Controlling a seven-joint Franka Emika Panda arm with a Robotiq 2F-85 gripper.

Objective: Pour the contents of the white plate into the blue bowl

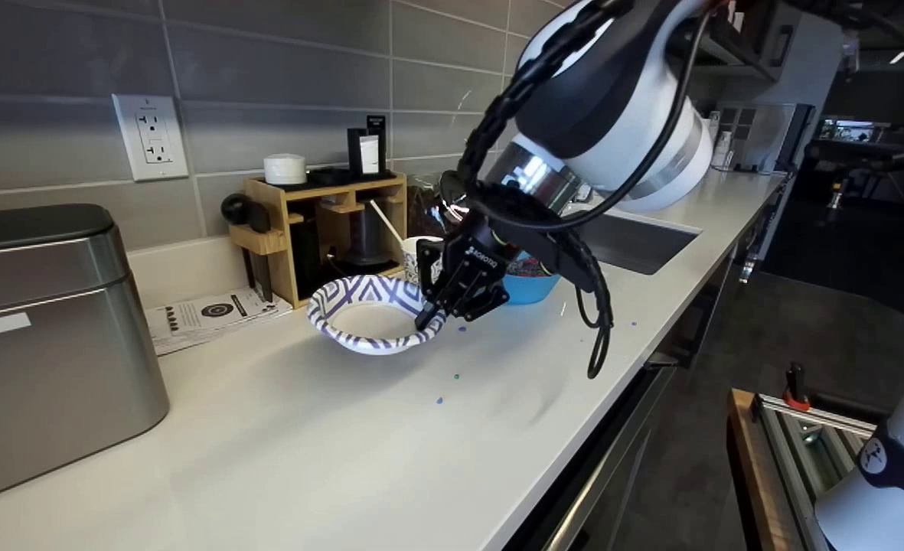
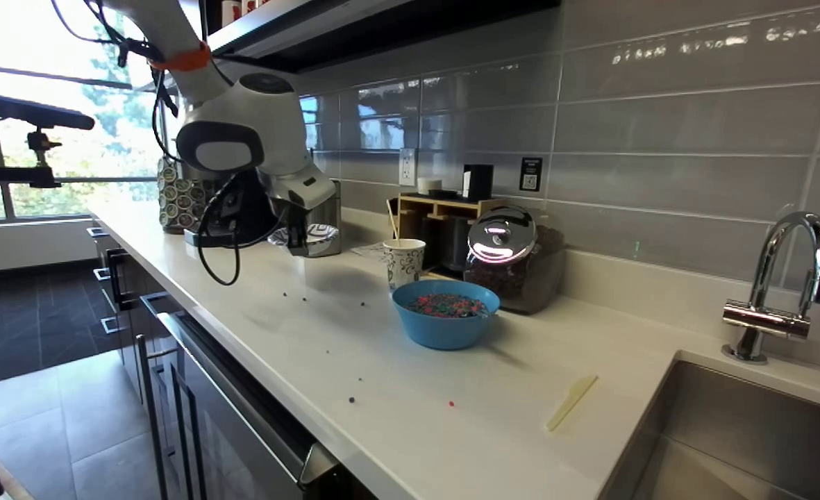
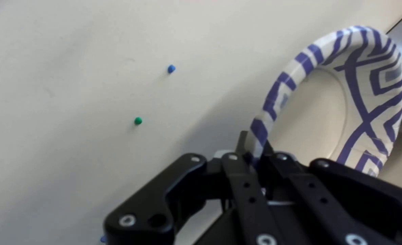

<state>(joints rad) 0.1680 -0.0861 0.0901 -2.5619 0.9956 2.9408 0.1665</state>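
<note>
white plate (image 1: 375,319) up off the bench (image 1: 291,459), between front and back edges, open side up, blue pattern all round, its shadow on the surface below! and the gripper (image 3: 255,143) has it, fingers clamped on either side of the rim. the arm (image 1: 620,107) reaches in from beyond the front edge. over to the blue bowl (image 2: 444,332): apart from the plate, toward the sink (image 2: 764,403), sitting upright between those same two edges, red, green and dark bits (image 2: 448,304) inside. loose ones on the bench too: a blue bit (image 3: 171,69), a green bit (image 3: 138,121), a red bit (image 2: 451,403), and look, a dark bit (image 2: 351,400) near the front edge. just beside the bowl, toward the back edge, a patterned cup (image 2: 404,262) with a stick (image 2: 392,219) leaning out. along that back edge, down the line: steel bin (image 1: 53,352), paper sheets (image 1: 214,315), wooden rack (image 1: 282,249), jar (image 2: 536,278) with a shiny lid (image 2: 501,235), then the chrome tap (image 2: 767,318) behind the sink. and a pale knife (image 2: 571,403) lies flat near the sink, on the bowl's side.
</note>
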